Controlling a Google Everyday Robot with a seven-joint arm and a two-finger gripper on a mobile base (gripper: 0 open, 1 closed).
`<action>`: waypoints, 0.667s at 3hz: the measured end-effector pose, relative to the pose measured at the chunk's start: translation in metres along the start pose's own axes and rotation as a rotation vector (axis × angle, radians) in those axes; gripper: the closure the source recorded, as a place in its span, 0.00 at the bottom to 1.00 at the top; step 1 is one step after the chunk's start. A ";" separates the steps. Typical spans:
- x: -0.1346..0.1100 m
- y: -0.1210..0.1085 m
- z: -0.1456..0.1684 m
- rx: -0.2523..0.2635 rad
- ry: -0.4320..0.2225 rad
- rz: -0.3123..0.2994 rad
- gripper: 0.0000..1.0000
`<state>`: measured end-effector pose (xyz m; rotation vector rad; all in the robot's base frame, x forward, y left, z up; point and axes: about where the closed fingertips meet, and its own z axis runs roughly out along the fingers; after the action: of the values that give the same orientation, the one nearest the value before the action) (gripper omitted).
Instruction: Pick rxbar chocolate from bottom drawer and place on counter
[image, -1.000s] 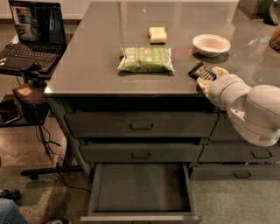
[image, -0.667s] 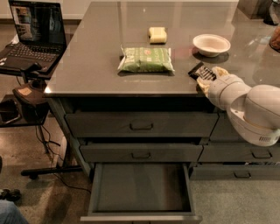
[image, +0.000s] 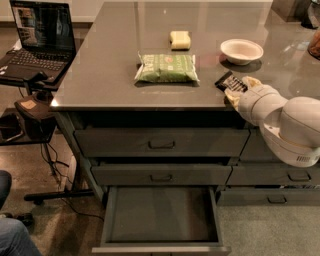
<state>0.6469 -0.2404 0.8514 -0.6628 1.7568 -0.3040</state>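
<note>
The rxbar chocolate (image: 227, 80), a small black bar with pale lettering, is at the right front of the counter (image: 105, 60), low over or touching its surface. My gripper (image: 239, 86) reaches in from the right on a white arm, and its pale fingers (image: 232, 95) are opening at the bar's near end. Below, the bottom drawer (image: 162, 217) is pulled out, showing a bare grey floor with nothing on it.
A green packet (image: 167, 67) lies mid-counter, with a yellow block (image: 180, 40) behind it and a white bowl (image: 242, 50) just beyond the bar. A laptop (image: 42, 35) sits on a side stand at left. Someone's leg (image: 12, 235) shows at bottom left.
</note>
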 end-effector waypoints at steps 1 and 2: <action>0.000 0.000 0.000 0.000 0.000 0.000 0.35; 0.000 0.000 0.000 0.000 0.000 0.000 0.12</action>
<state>0.6469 -0.2404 0.8514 -0.6629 1.7568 -0.3040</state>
